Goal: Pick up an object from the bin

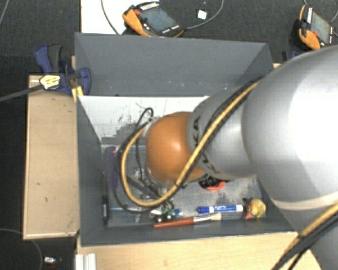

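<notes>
I see the arm (293,134) reaching in from the right. Its thick silver body covers much of the right side of the grey bin (90,167) and slopes down toward the left half of the floor. The wrist ends in a rounded orange cover (169,148) that faces down and to the left. A yellow cable (124,170) runs along the arm, drops past the cover, loops just above the floor and curls back up on the cover's left side. Beneath the cover the gripper (142,179) sits low, close to the bin floor and left of the middle. The cover and the cable loop hide most of it, so I cannot tell whether it is released or clenched, nor whether anything is in it. The loose things I can make out lie along the near wall. A small green piece (168,210) is just right of the cable loop and nearest to the gripper, with a red pen (180,221) lying flat just below it. A blue-and-white marker (219,209) lies further right, and a small yellow thing (256,208) is by the near right corner. 1 red thing (213,185) peeks out from under the arm, above the marker. I cannot tell which of these, if any, the gripper is directly over.
</notes>
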`<state>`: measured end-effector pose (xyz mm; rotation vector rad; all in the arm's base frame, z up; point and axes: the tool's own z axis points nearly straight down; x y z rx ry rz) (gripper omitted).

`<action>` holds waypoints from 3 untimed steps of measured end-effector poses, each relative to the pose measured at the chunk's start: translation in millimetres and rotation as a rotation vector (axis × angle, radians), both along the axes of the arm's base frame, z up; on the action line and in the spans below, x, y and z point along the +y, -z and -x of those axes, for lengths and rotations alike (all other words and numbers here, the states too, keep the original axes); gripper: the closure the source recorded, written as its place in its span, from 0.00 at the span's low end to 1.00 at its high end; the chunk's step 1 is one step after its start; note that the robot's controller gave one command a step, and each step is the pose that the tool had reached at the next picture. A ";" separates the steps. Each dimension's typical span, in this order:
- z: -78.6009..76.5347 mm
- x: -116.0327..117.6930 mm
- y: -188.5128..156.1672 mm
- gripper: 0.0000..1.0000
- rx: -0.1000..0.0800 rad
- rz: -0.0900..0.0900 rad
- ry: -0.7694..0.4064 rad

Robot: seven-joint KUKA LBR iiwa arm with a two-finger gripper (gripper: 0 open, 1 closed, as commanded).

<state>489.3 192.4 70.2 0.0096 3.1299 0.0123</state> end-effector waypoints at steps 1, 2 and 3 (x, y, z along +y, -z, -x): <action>5.1 34.8 -0.2 0.00 0.013 0.006 0.087; 9.3 34.7 0.0 0.00 0.007 0.005 0.017; 4.6 34.3 -0.5 1.00 0.011 0.005 0.086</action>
